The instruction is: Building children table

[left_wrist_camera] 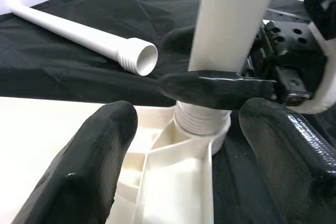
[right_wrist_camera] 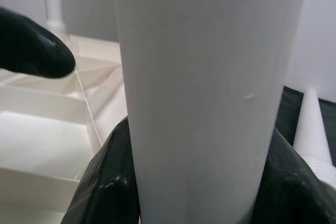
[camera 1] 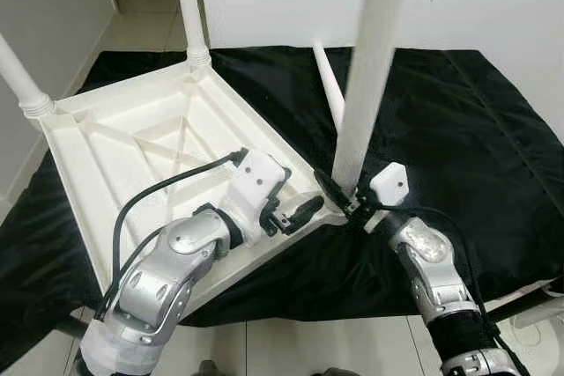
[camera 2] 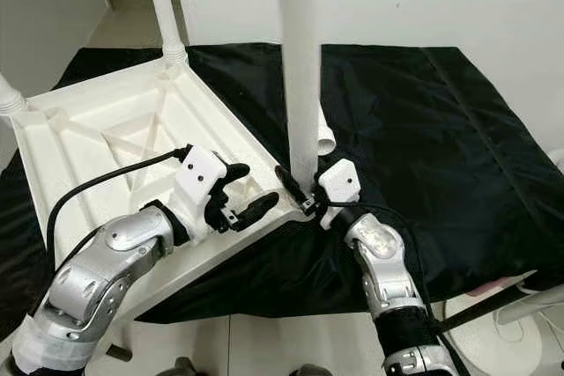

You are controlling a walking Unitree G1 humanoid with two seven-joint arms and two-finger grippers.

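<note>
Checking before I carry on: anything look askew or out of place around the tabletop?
One spare leg lies loose on the black cloth, not fitted. The upturned tabletop overhangs the cloth's near edge. The right gripper grips the upright leg at the near corner socket; the left gripper is open beside it.

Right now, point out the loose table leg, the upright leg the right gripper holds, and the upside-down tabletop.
loose leg [left_wrist_camera: 94, 38], left wrist view, mid shaft, lying on the black cloth.
upright leg [camera 1: 366, 85], left eye view, mid shaft.
tabletop [camera 1: 97, 156], left eye view, ribbed underside.
</note>
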